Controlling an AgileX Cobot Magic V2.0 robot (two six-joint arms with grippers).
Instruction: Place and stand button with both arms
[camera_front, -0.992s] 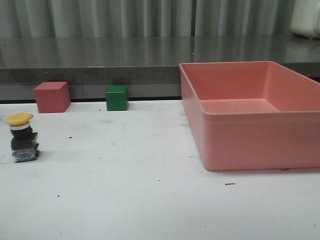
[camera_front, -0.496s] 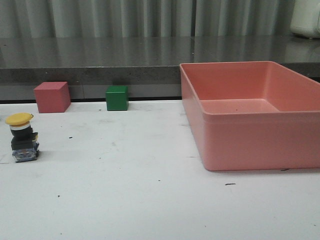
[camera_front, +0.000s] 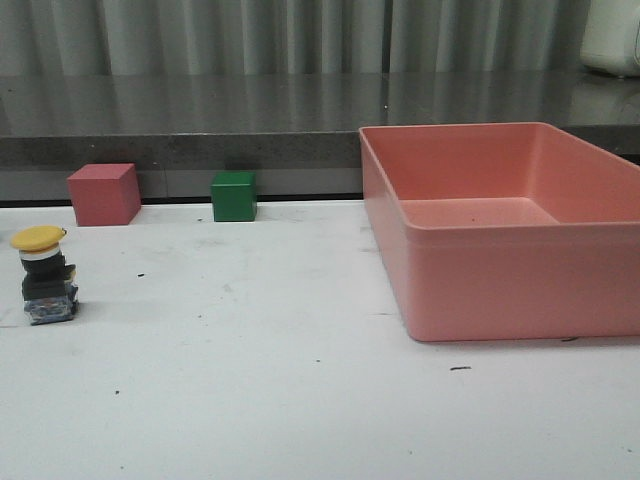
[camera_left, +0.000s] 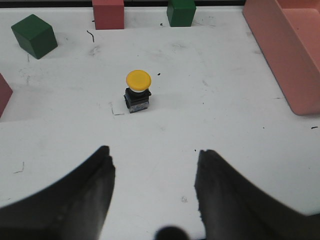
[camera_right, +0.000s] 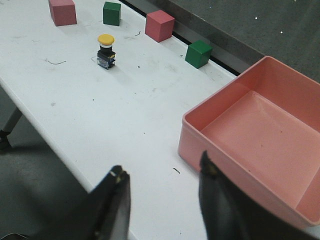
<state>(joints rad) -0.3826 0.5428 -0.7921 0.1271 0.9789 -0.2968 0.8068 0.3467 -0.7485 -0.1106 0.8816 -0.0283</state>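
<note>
The button (camera_front: 43, 273) stands upright on the white table at the far left, yellow cap up, black body on a black-and-blue base. It also shows standing in the left wrist view as the button (camera_left: 137, 92) and far off in the right wrist view as the button (camera_right: 106, 50). My left gripper (camera_left: 154, 152) is open and empty, well short of the button. The right gripper (camera_right: 161, 162) is open and empty too, over the table's front edge beside the pink bin. Neither arm appears in the front view.
A large pink bin (camera_front: 505, 235) fills the right side of the table. A pink cube (camera_front: 103, 194) and a green cube (camera_front: 234, 196) sit along the back edge. The wrist views show another green cube (camera_left: 34, 36) and another pink cube (camera_right: 62, 11) further left.
</note>
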